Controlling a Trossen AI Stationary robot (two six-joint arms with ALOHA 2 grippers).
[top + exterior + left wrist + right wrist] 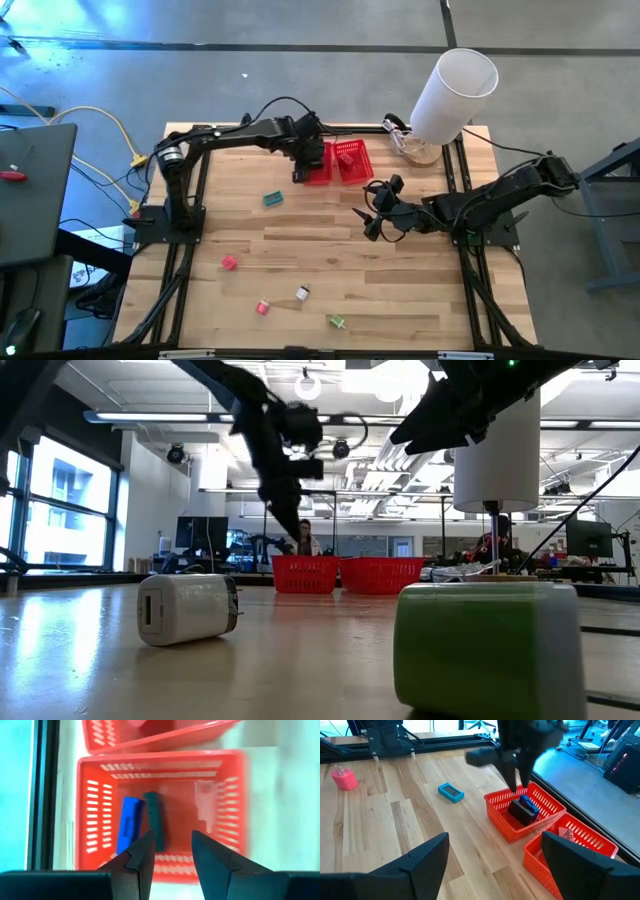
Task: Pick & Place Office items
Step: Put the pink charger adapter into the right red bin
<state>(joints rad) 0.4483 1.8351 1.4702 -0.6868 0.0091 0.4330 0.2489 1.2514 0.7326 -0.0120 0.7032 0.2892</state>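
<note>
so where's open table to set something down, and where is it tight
Widest bare wood lies mid-table, between the teal item, the pink item and the right gripper. The front right corner past the green item is bare too. It is tight at the back: the left gripper hangs over the left of the two red baskets, with the white cylinder to their right.

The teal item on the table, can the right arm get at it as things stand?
Probably yes. The teal item lies alone on bare wood, and the right gripper is open with nothing held. No basket or other object sits between them, though the arm would need to stretch well across.
</note>
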